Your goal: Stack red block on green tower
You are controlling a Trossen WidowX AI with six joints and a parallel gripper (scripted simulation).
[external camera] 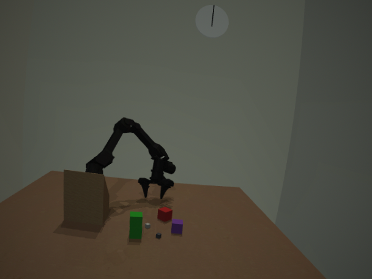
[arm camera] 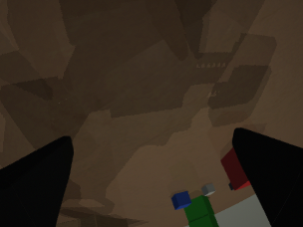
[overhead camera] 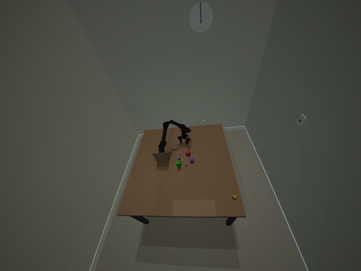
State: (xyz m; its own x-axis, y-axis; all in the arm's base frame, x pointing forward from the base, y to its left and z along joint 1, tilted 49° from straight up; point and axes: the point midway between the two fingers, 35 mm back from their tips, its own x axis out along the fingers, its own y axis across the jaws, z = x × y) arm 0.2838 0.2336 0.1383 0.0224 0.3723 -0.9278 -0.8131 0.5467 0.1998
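Hanging above the table, the gripper pointed its two dark fingers downward, spread wide with nothing between them. In the exterior view the arm rose from its base behind a tan upright panel, bent at the elbow and came down to the wrist, and the fingertips stood clear of the brown surface, over a shadow cast there. The red block sat on the table nearer the camera than the gripper, apart from it and untouched. The green tower stood upright to the block's left in that view, well taller than the block, with a gap between them. A small white cube lay just beside the tower, a small dark cube lay a little nearer the camera, and a purple block rested close to the red one on its right. The top view showed a small blue cube near the tower, on the side hidden in the exterior view, and a yellow block far off near a table corner, well apart from the rest. From the wrist view the two fingers framed the picture at either side; the tower, the blue cube and the white cube appeared low between them, and the red block showed partly behind the right-hand finger. A round wall clock hung high on the far wall.
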